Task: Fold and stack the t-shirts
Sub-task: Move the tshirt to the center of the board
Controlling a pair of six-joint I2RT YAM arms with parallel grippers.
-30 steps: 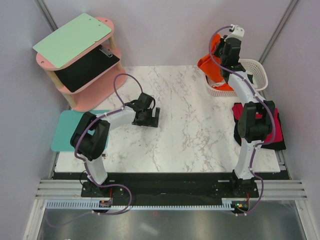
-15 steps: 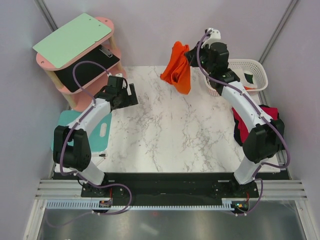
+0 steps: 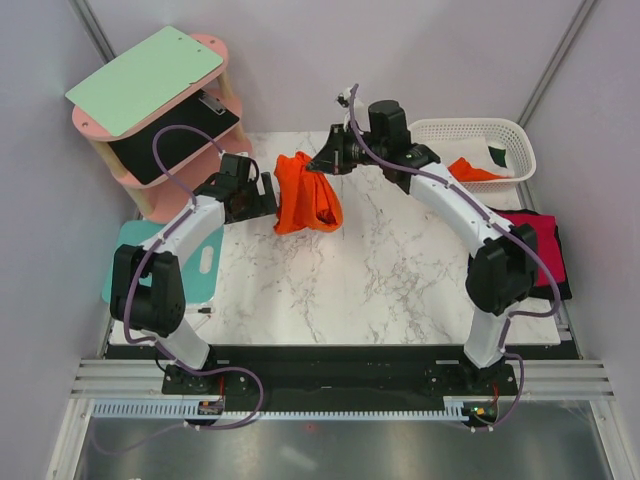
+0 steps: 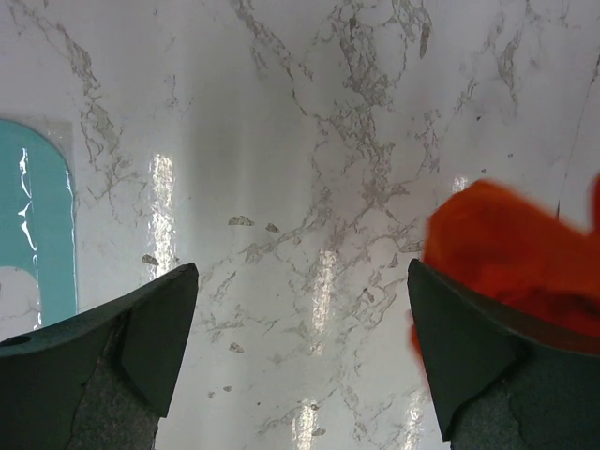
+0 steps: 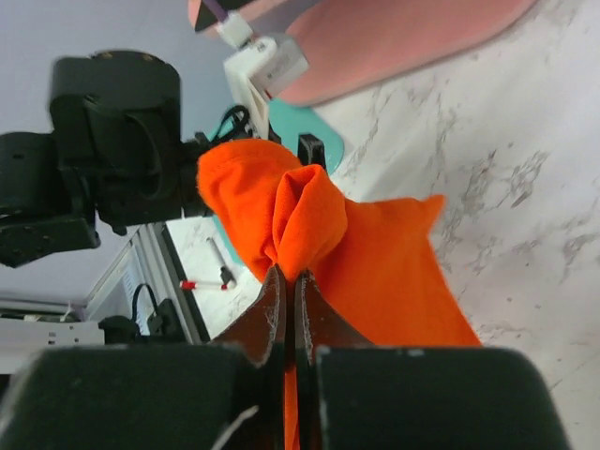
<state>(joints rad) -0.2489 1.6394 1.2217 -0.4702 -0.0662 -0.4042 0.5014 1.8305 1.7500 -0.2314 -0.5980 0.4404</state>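
– Orange t-shirt (image 3: 305, 205) hanging low over the desk (image 3: 380, 270), seen from above, right pincer (image 3: 330, 160) at its top!
– Left wrist view: left pincer (image 4: 305, 291) spread wide, holding nothing, cloth beside one finger.
– Right wrist view: clenched on a bunched fold, shirt spilling beyond the tips.

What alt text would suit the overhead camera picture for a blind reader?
The right gripper holds a bunched orange t-shirt over a marble table, the open left gripper beside it. A white basket and a folded red t-shirt sit at the right.
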